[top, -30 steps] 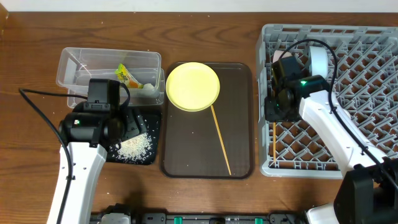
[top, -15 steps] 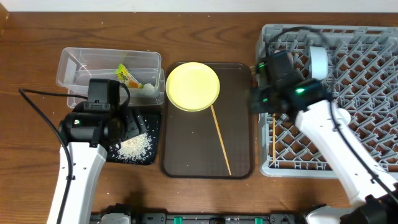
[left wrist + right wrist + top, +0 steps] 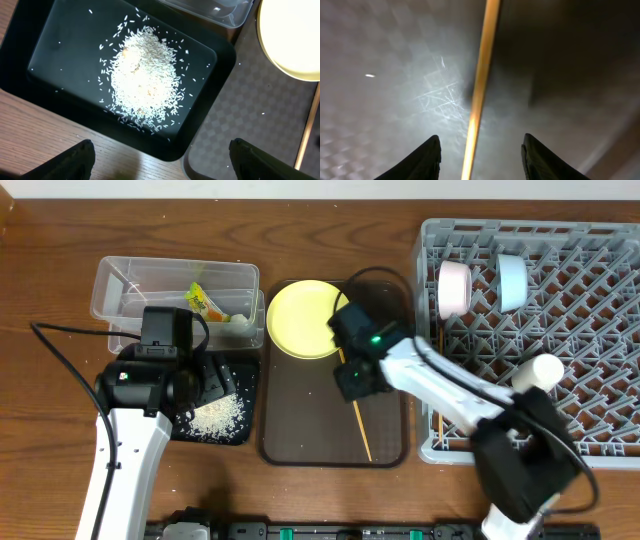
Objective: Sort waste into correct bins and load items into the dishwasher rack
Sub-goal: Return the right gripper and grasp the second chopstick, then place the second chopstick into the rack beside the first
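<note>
Grey plastic dishwasher rack point(image 3: 590, 330) is sitting just right of the brown serving tray point(image 3: 300, 420), carrying a pinkish-white bowl point(image 3: 454, 288) and a light blue bowl point(image 3: 511, 280) on edge, far from the tray's near end. Left of the serving tray, the clear box point(image 3: 130, 290) is holding the yellow-green wrapper point(image 3: 204, 302), and the black tray point(image 3: 250, 395) is holding the rice point(image 3: 218, 414). On the serving tray's far end the yellow plate point(image 3: 300, 315) is lying flat. A chopstick point(image 3: 360, 425) is lying on the serving tray, its long axis running from the plate toward the near edge, slanting slightly right. The right gripper point(image 3: 480, 137) is straddling it, fingers apart, gripping nothing. The left gripper point(image 3: 162, 145) is hovering wide apart and empty-handed by the black tray's edge.
</note>
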`<state>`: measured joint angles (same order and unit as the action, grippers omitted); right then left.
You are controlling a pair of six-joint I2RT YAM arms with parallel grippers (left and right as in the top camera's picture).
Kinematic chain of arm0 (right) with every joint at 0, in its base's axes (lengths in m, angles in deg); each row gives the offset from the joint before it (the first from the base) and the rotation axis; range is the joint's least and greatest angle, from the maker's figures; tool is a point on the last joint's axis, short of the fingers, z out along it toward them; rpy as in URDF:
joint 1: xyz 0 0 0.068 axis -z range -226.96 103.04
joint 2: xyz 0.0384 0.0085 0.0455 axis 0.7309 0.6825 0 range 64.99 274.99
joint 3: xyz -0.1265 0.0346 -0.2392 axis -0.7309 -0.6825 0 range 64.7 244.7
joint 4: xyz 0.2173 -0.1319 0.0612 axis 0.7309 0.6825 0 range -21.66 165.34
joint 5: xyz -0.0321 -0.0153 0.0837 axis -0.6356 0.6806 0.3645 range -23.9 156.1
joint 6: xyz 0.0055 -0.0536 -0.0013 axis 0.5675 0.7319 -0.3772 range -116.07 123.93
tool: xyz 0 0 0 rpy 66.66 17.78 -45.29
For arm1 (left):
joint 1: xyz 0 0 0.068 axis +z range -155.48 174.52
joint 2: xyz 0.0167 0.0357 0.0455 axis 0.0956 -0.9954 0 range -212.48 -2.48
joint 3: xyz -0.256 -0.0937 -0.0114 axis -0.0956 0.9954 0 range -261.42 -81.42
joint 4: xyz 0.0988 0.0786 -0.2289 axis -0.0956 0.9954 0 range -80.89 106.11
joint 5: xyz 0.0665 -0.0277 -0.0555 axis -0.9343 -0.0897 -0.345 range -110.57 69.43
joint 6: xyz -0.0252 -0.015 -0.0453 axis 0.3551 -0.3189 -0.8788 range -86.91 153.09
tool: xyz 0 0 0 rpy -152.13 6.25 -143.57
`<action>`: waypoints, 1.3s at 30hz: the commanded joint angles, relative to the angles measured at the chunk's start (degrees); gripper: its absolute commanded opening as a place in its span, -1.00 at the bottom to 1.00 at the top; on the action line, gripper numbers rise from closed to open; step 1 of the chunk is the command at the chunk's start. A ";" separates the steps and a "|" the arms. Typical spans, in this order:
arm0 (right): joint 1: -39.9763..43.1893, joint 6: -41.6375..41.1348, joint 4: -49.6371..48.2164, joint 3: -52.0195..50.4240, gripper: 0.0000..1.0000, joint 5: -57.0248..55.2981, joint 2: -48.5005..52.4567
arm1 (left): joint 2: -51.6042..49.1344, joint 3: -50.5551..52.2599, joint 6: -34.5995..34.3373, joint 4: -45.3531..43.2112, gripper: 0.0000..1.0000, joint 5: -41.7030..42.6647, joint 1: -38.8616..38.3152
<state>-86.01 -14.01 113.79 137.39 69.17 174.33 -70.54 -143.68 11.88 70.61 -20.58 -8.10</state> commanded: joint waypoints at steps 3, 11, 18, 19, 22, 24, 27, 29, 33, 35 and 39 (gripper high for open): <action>-1.79 -3.50 -0.98 -0.33 -0.09 -0.02 4.81 | -0.11 0.15 -0.72 0.17 0.77 -0.68 0.31; -1.70 -4.61 -0.66 -0.28 -0.98 -0.26 5.53 | -0.11 0.15 -0.70 0.22 0.77 -0.66 0.31; 2.49 -4.72 4.28 1.92 -0.98 -1.36 -0.81 | -0.11 0.15 -0.70 0.20 0.77 -0.66 0.31; 3.39 -4.68 5.16 2.32 -0.98 -1.62 -2.45 | -0.11 0.15 -0.70 0.22 0.77 -0.66 0.31; 6.73 -2.84 6.56 3.10 -0.98 -1.70 -8.68 | -0.11 0.15 -0.72 0.22 0.77 -0.66 0.28; 8.76 -1.70 6.84 3.10 -0.98 -1.73 -12.81 | -0.11 0.15 -0.72 0.22 0.77 -0.66 0.31; 11.87 0.22 8.57 3.10 -0.98 -2.23 -18.14 | -0.11 0.15 -0.72 0.22 0.77 -0.66 0.31; 13.99 0.24 10.54 3.10 -0.98 -3.52 -20.26 | -0.11 0.15 -0.72 0.20 0.77 -0.66 0.31; 17.49 0.55 15.08 2.86 -0.97 -6.47 -20.79 | -0.11 0.15 -0.72 0.20 0.77 -0.66 0.31; 18.82 1.14 16.70 1.99 -0.98 -7.30 -20.41 | -0.11 0.15 -0.72 0.22 0.77 -0.66 0.31; 20.52 1.05 16.24 -1.51 -0.97 -7.61 -20.13 | -0.11 0.15 -0.72 0.20 0.77 -0.66 0.31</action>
<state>-66.75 -14.12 130.29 138.22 63.16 153.58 -70.54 -143.68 11.86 70.63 -20.58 -8.10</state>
